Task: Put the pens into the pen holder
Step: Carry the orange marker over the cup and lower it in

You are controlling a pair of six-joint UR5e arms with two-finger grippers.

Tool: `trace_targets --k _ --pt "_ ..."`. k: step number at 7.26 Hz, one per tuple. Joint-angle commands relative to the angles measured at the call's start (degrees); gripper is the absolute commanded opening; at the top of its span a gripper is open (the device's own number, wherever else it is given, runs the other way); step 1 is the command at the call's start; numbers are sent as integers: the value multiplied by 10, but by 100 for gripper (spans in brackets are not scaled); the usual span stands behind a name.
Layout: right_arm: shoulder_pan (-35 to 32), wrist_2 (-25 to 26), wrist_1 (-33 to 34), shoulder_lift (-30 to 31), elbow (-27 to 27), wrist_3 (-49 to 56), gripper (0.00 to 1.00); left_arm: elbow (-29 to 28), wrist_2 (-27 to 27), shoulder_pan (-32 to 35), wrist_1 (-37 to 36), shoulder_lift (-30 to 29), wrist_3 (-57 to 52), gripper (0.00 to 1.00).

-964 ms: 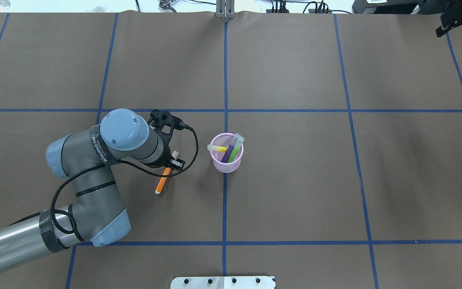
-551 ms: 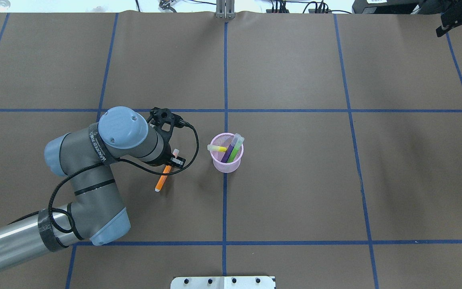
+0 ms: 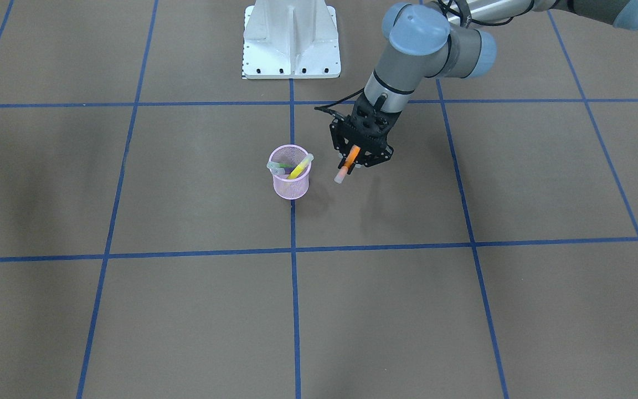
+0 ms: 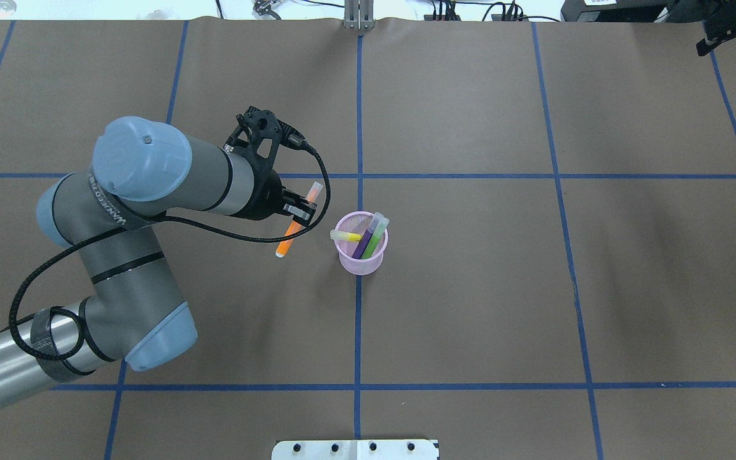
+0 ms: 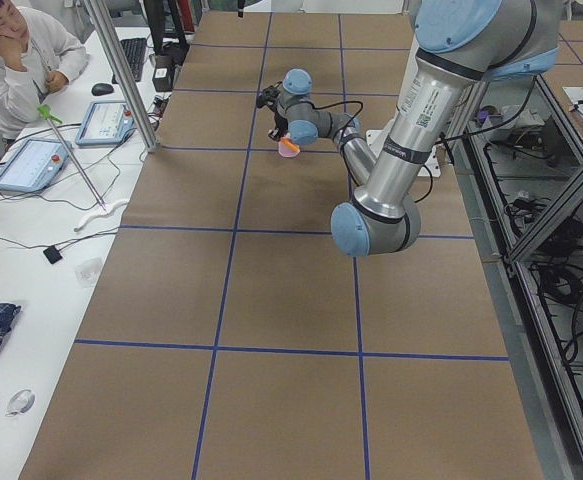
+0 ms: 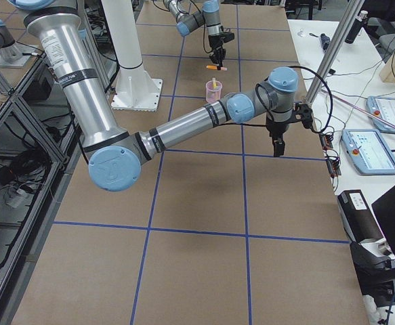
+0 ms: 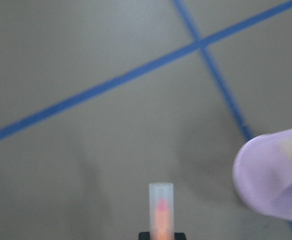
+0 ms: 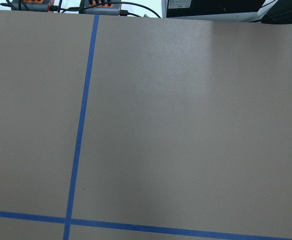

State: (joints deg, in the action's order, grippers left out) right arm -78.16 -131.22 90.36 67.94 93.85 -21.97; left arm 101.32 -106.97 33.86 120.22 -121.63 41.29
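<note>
My left gripper (image 4: 298,214) is shut on the orange pen (image 4: 285,243) and holds it tilted above the table. Its pale cap points away from the robot. The pen (image 3: 348,164) hangs just beside the pen holder (image 4: 362,260), a pink mesh cup (image 3: 291,187). A yellow pen (image 4: 346,236), a purple pen (image 4: 364,244) and a green pen (image 4: 375,240) lean inside the cup. The left wrist view shows the orange pen's cap (image 7: 161,205) with the cup (image 7: 273,180) off to the right. My right gripper (image 4: 729,29) hangs at the far right corner; its jaws are open, though how wide is unclear.
The white robot base plate (image 3: 291,39) lies at the table's near edge behind the cup. Blue tape lines grid the brown table cover. A person (image 5: 11,60) sits at a side desk with tablets beyond the table's far edge.
The left gripper has lifted the orange pen off the table and carried it away from the robot and rightward, closer to the pen holder. The right arm has not moved.
</note>
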Motion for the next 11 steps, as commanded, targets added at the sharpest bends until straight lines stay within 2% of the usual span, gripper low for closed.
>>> trace_targets --k 1,2,3,10,11 --pt "0 1 -2 -1 0 0 100 -36 0 -2 194 -17 -8 0" --pt "-1 1 -2 -1 0 0 100 -86 1 -3 267 -46 -9 0" --pt "0 3 -3 0 0 0 100 -120 37 -4 327 -54 -23 0" --pt "0 2 -5 0 0 -1 100 -132 65 -41 348 -50 -67 0" --pt "0 2 -5 0 -1 -1 100 -133 67 -43 352 -51 -67 11"
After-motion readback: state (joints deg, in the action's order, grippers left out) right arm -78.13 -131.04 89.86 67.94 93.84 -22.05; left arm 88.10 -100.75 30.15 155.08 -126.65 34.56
